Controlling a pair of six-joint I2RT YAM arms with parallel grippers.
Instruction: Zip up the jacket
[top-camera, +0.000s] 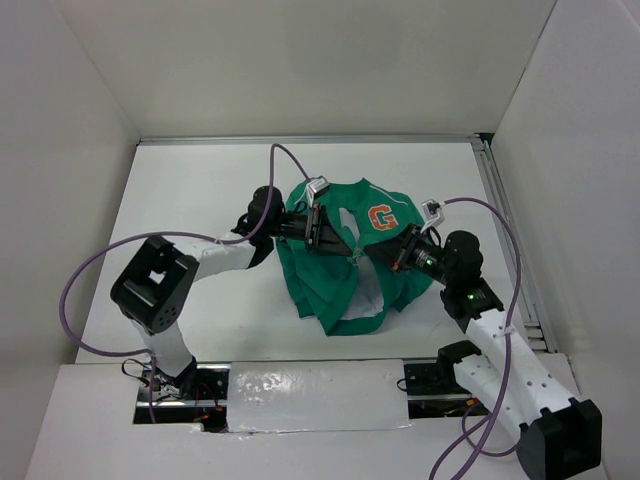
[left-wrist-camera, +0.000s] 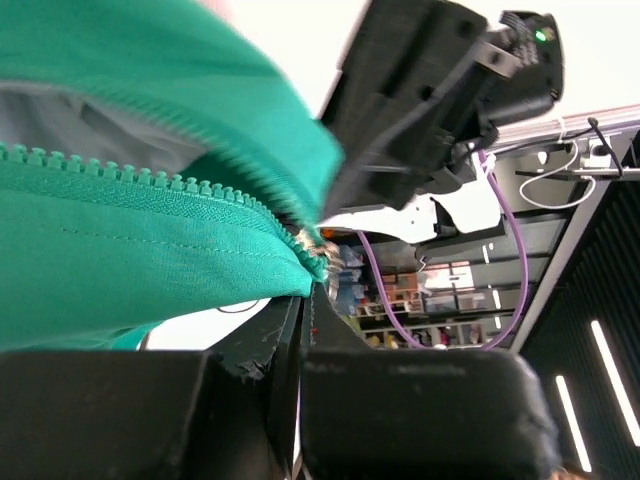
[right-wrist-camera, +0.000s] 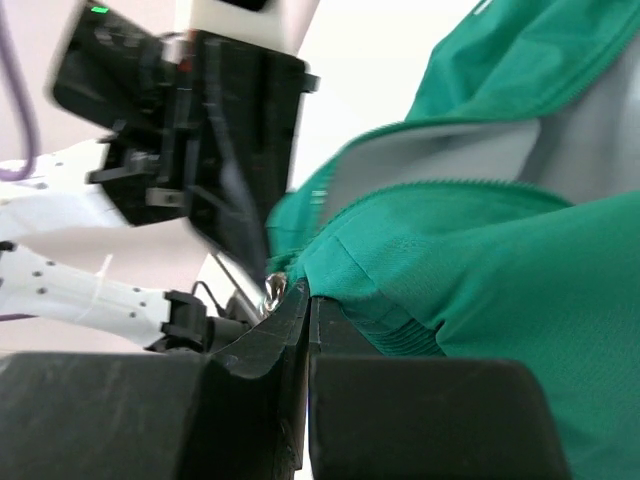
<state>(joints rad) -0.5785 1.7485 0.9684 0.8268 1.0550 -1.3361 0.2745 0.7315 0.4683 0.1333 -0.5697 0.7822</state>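
The green jacket (top-camera: 340, 290) lies on the table's middle with its front edges lifted between both grippers, its orange G patch (top-camera: 381, 217) facing up. My left gripper (top-camera: 345, 245) comes in from the left. In the left wrist view it (left-wrist-camera: 312, 290) is shut on the jacket's front edge, at the end of the zipper teeth (left-wrist-camera: 130, 178), with a small metal zipper part (left-wrist-camera: 325, 250) at its tips. My right gripper (top-camera: 378, 258) faces it from the right. In the right wrist view it (right-wrist-camera: 308, 290) is shut on the ribbed hem corner (right-wrist-camera: 400, 320), beside a shiny metal zipper part (right-wrist-camera: 272, 290). Grey lining (right-wrist-camera: 440, 160) shows inside the jacket.
The white table (top-camera: 200, 190) is walled by white panels at the back and both sides. A rail (top-camera: 505, 230) runs along the right edge. Purple cables (top-camera: 85, 290) loop from both arms. The arm bases sit at the near edge (top-camera: 310, 395).
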